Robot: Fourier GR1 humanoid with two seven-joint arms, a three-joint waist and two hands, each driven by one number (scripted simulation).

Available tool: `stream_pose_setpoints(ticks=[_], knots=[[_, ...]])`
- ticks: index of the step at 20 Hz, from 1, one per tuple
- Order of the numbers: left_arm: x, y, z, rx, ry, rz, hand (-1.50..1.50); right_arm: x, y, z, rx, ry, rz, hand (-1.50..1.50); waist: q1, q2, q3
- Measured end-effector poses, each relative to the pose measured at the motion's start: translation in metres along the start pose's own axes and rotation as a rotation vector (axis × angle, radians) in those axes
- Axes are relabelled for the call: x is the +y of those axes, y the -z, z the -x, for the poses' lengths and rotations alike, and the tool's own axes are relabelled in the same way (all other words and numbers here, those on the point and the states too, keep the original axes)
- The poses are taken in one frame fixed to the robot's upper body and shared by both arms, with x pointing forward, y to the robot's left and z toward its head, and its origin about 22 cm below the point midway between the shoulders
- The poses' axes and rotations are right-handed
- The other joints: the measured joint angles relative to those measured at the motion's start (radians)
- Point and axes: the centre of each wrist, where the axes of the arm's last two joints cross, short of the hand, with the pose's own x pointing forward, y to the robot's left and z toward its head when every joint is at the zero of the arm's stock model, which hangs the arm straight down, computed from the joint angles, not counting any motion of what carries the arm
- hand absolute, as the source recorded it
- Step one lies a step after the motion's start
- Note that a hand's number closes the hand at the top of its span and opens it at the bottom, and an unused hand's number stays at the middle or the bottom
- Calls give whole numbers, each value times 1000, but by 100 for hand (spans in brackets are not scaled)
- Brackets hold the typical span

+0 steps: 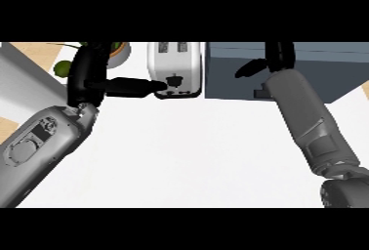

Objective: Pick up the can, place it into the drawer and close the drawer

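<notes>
So the right hand (277, 56) was up at the far edge, sitting over a blue-grey cabinet (317, 58), with its forearm running back down the right side. I honestly couldn't tell if it was clenched, released or grasping anything, since most of it ran out of the top of the view. My guess is it hung there because that cabinet is where the drawer lives, so that arm was doing the drawer end of the job. I couldn't make out a drawer front or an open tray from this angle, though.

The can, the thing that actually matters, showed up nowhere. It could've been tucked under that hand or already down in the drawer, no way to say.

The left hand (86, 73) was at the upper left, relaxed and holding nothing, thumb sticking out sideways until it nearly met the white toaster (176, 58). It looked parked out of the way rather than working. Behind it was a potted plant (101, 47), and the white counter (187, 146) stretched out between both arms.
</notes>
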Motion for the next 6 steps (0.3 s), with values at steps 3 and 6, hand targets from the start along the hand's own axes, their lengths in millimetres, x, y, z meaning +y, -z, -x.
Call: stream_pose_setpoints(ticks=[3,6], knots=[[6,-3,6,6,1,-12,-150,4,1,-7,38,145,16,-150,-6,-5,0],[9,-5,6,0,-4,-20,-150,5,4,-11,54,233,27,-150,-6,-5,-1]])
